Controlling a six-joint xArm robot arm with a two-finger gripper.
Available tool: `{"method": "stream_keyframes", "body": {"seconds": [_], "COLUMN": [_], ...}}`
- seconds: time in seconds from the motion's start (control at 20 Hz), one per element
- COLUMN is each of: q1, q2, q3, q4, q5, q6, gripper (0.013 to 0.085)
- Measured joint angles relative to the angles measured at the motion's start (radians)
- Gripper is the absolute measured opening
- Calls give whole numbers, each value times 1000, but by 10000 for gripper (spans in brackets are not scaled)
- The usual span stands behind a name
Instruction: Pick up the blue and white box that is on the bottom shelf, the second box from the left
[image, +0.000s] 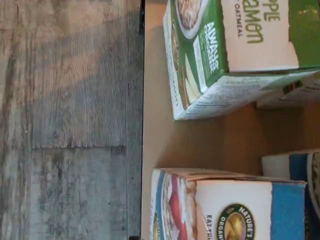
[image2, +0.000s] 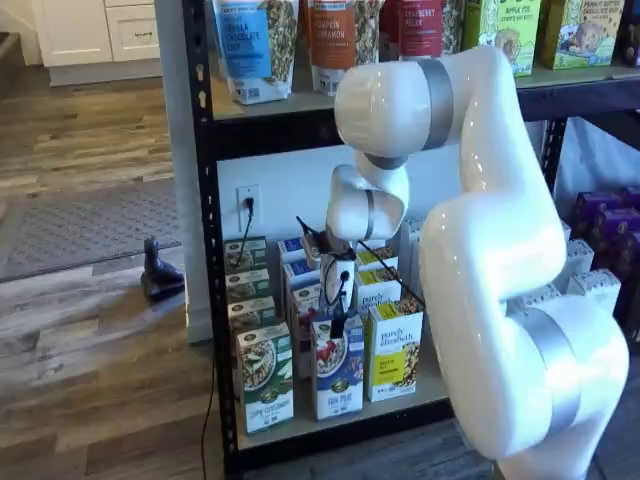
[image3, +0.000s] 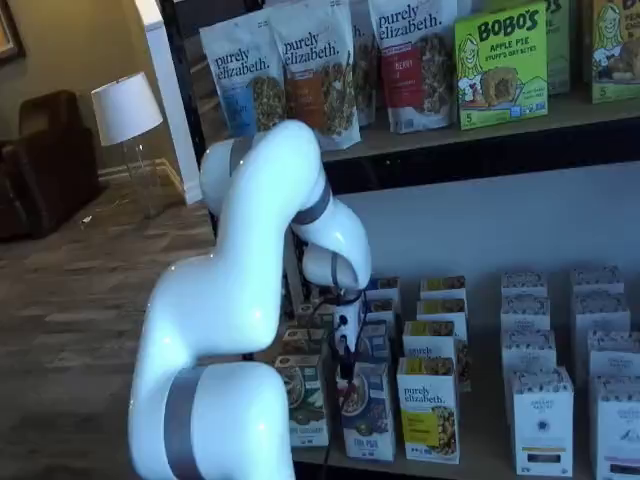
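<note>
progress: early, nothing grasped | blue and white box (image2: 338, 372) upright at front of bottom shelf (image2: 330, 422), between green-and-white carton (image2: 265, 377) and yellow carton (image2: 394, 352) | gripper (image2: 338, 318) hovers above it, jaws spread, empty | left: descend, clamp, lift

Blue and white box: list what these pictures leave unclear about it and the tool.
- Blue and white box: in the wrist view the picture's edge cuts it off; in a shelf view its print is too small to read.
- Tool: in both shelf views too small and dark to show a gap between its fingers; only its fingertips show at the wrist view's edges.
- Bottom shelf: the arm hides its right part.
</note>
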Motion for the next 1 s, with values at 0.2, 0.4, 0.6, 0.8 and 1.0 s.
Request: {"method": "stream_keyframes", "body": {"seconds": [0.2, 0.4, 0.6, 0.8, 1.0], "q1": [-8, -16, -22, -22, -15], "q2": [35, 63, 89, 110, 122], "q3": [-35, -67, -103, -133, -135], "q4": [-1, -5, -38, -96, -130], "q5": [-8, -10, 13, 58, 58], "q6": [-8, -12, 12, 61, 96], "gripper": [850, 850, 850, 850, 850]}}
